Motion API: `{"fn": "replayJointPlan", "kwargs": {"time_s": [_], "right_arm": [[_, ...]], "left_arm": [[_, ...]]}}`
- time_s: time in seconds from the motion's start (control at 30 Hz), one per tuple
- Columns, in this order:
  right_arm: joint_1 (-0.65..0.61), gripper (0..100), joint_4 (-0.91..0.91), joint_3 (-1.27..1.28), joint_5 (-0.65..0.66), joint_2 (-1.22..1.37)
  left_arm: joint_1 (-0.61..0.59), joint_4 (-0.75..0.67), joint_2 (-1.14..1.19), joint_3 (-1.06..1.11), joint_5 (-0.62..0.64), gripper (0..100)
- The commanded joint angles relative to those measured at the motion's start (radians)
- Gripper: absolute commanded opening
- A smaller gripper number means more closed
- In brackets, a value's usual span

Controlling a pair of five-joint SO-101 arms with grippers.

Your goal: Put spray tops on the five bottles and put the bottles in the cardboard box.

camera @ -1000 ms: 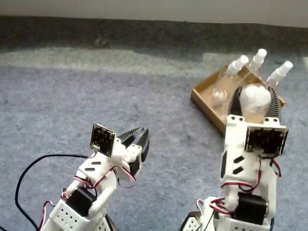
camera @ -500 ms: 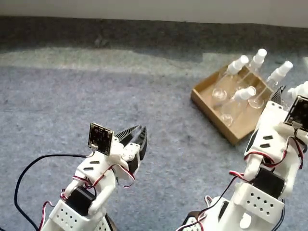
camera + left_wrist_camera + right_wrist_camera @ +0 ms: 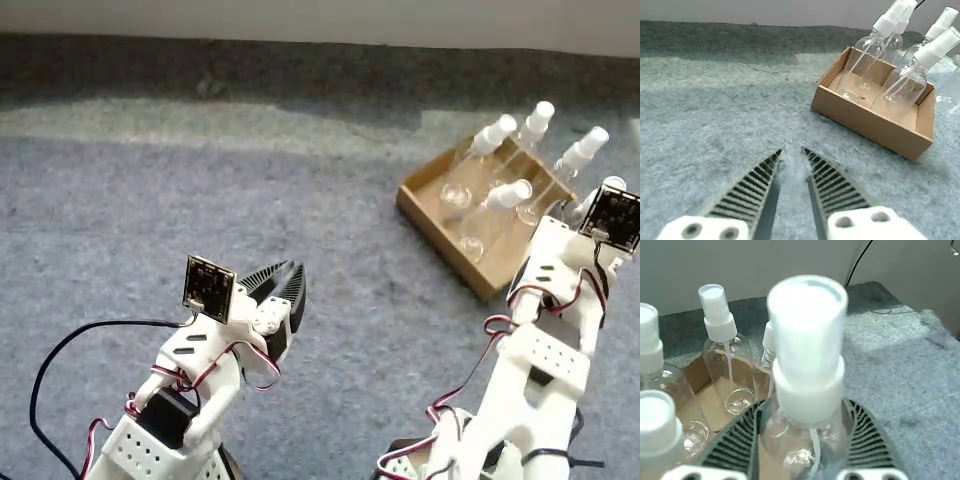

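Note:
The cardboard box [image 3: 437, 212] lies at the right of the carpet with several clear bottles leaning in it, each with a white spray top [image 3: 516, 192]. My right gripper [image 3: 805, 410] is shut on one more clear bottle [image 3: 807, 365] with its spray top on, held upright just beyond the box's right side. That bottle's white top [image 3: 611, 186] peeks out above the right arm's camera board. My left gripper [image 3: 288, 282] hovers low over bare carpet well left of the box, its fingers [image 3: 762, 185] slightly open with nothing between them. From there the box [image 3: 865, 117] lies ahead.
Grey carpet covers the whole surface, with a darker strip and a pale wall at the far edge [image 3: 300, 60]. A black cable [image 3: 60, 350] loops beside the left arm's base. Bare carpet stretches between the left gripper and the box.
The right arm has swung from above the box out to its right side with the bottle still in its gripper, uncovering a bottle lying in the box. The left arm barely moved.

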Motion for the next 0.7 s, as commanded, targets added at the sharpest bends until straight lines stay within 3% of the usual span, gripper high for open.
{"fn": "replayJointPlan", "kwargs": {"time_s": [0.0,0.3,0.67], "right_arm": [[0.012,7.7,-0.084,-0.015,-0.063,0.041],[-0.007,7.7,-0.205,-0.018,-0.078,0.11],[-0.084,7.7,-0.17,-0.111,-0.081,0.229]], "left_arm": [[-0.008,0.0,-0.007,0.021,0.006,0],[-0.007,0.0,-0.007,0.021,0.006,0],[-0.007,0.0,-0.005,0.021,0.006,0]]}}
